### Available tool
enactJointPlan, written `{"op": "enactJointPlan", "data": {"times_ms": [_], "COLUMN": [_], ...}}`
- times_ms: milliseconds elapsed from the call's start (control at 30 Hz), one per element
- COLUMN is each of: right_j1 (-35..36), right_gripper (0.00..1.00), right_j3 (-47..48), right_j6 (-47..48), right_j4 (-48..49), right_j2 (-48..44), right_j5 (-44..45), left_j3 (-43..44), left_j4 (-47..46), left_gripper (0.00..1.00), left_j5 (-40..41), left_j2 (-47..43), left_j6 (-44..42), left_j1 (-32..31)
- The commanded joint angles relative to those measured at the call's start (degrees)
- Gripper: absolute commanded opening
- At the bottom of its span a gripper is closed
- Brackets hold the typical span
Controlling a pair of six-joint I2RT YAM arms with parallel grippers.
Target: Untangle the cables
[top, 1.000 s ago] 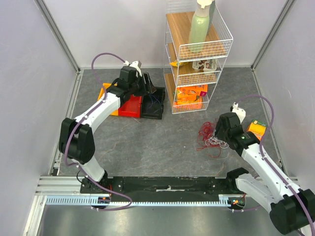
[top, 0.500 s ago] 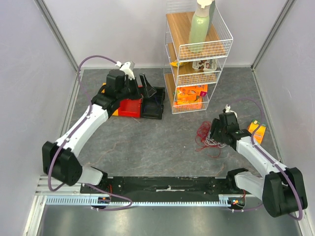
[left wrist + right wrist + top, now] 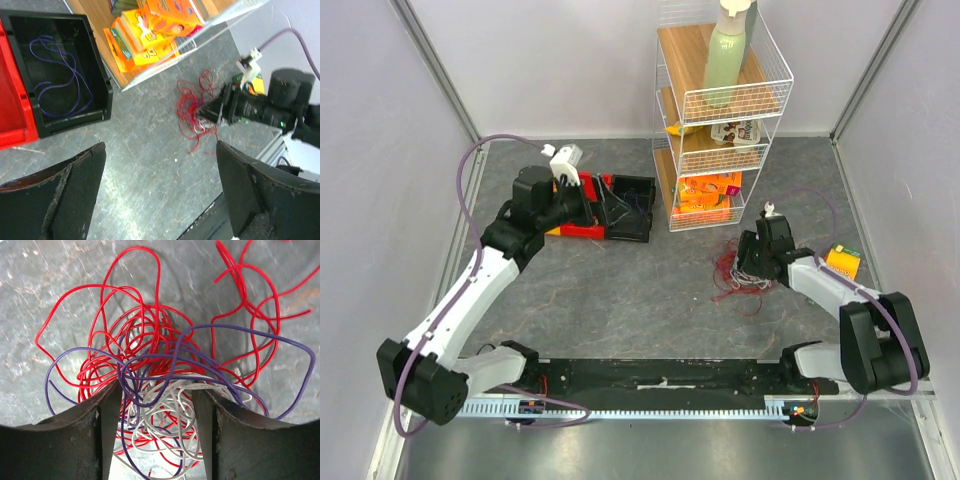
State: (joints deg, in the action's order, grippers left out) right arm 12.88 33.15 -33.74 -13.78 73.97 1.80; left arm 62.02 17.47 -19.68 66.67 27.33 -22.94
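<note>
My right tool (image 3: 156, 397) stands partly open, jaws straddling the cables (image 3: 730, 275) on the tabletop (image 3: 620, 290), right side. My left tool (image 3: 160, 150) is wide open, holding nothing.

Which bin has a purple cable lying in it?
The black bin, on the wire shelf's side of the red bin; the purple cable loops across its floor.

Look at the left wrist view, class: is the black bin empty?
No, a purple cable lies in loose loops on the floor of the black bin.
</note>
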Motion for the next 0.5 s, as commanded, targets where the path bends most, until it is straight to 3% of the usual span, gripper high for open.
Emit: {"op": "enactJointPlan", "data": {"times_ms": [0, 133, 267, 467], "right_j1": [-0.1, 3.2, 11.5, 23.4], "right_gripper": [0.64, 0.59, 0.51, 0.48], "right_j3": [5.3, 7.0, 7.1, 1.0], "right_j6": [3.7, 5.3, 4.8, 2.2], "right_j4": [5.3, 6.9, 7.3, 10.0], "right_j2": [4.5, 6.5, 6.8, 1.6], "right_j5": [-0.1, -3.7, -5.6, -8.0], "left_j3": [-4.6, -9.9, -14.4, -19.0], "left_j4": [1.0, 2.6, 2.7, -4.6], "left_gripper": [0.96, 0.96, 0.93, 0.83], "left_j5": [-5.6, -9.8, -12.0, -15.9], "left_j2": [-6.7, -11.8, -15.3, -13.5], "left_j6": [-2.7, -3.0, -1.4, 4.4], "left_j1": [0.3, 0.2, 0.3, -3.2]}}
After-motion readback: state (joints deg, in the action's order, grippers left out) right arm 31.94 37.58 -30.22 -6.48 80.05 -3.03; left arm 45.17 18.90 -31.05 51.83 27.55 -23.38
